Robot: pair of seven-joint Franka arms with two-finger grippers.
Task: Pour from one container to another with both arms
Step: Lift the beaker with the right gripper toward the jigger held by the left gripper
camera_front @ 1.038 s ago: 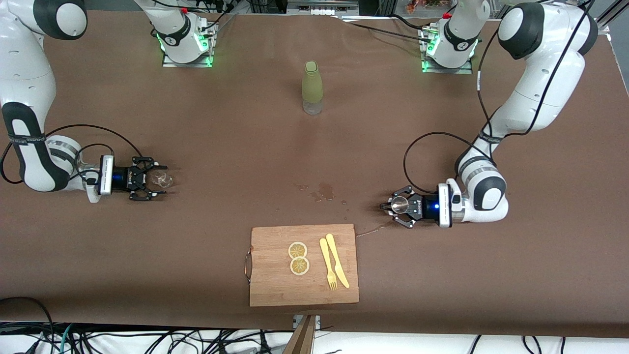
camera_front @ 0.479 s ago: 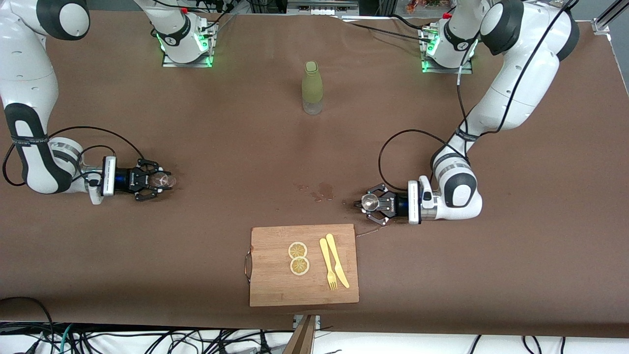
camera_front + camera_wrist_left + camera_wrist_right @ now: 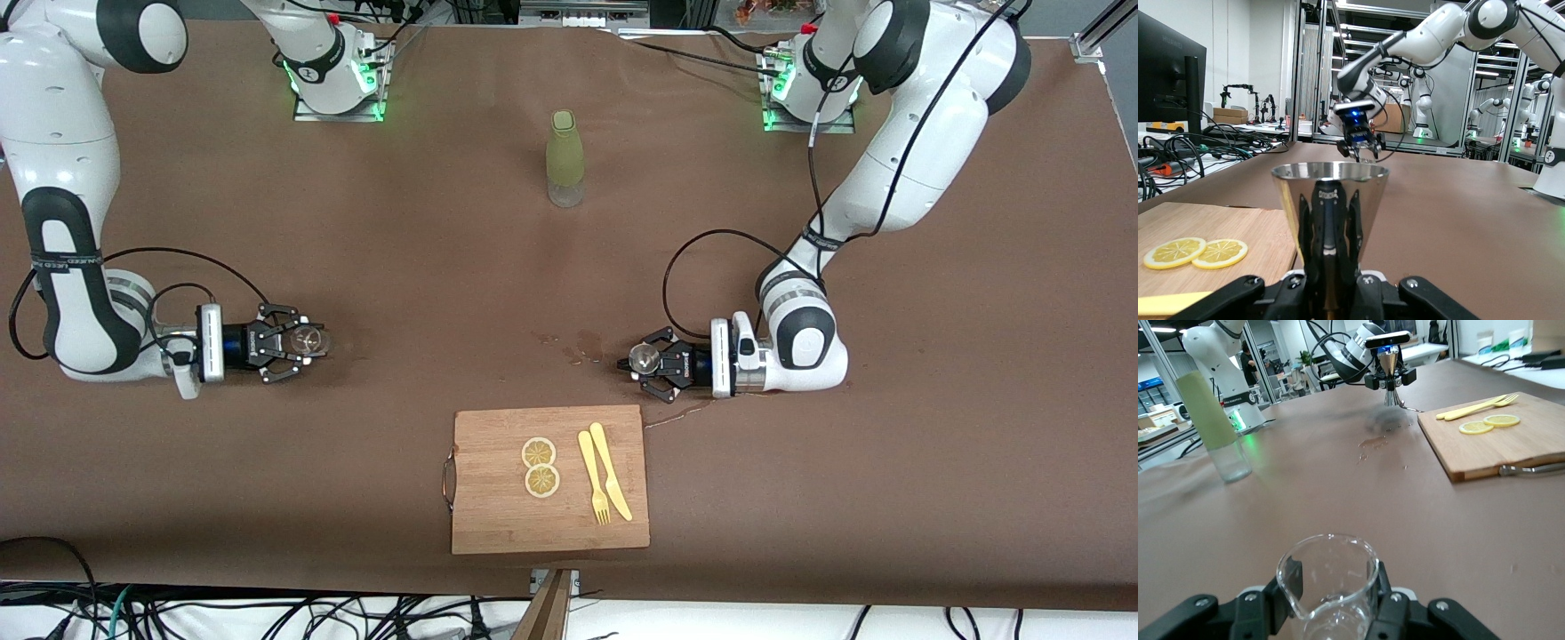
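Note:
My left gripper [image 3: 642, 360] is shut on a shiny metal cone-shaped cup [image 3: 644, 357], held upright low over the table by the cutting board's corner. In the left wrist view the metal cup [image 3: 1330, 197] fills the middle, with my left gripper [image 3: 1329, 220] clamped on its lower part. My right gripper [image 3: 300, 341] is shut on a clear glass beaker [image 3: 308, 339] toward the right arm's end of the table. The right wrist view shows the glass beaker [image 3: 1328, 577] upright in my right gripper [image 3: 1331, 590]; a little liquid may lie at its bottom.
A green bottle [image 3: 565, 158] stands mid-table near the bases. A wooden cutting board [image 3: 498, 507] nearer the front camera carries two lemon slices [image 3: 540, 466] and a yellow fork and knife [image 3: 605, 476]. Wet spots [image 3: 582, 347] mark the cloth between the grippers.
Both grippers have moved toward the middle of the table. The right gripper has narrowed onto the beaker and carried it along. The left arm has brought the metal cup close to the wet spots.

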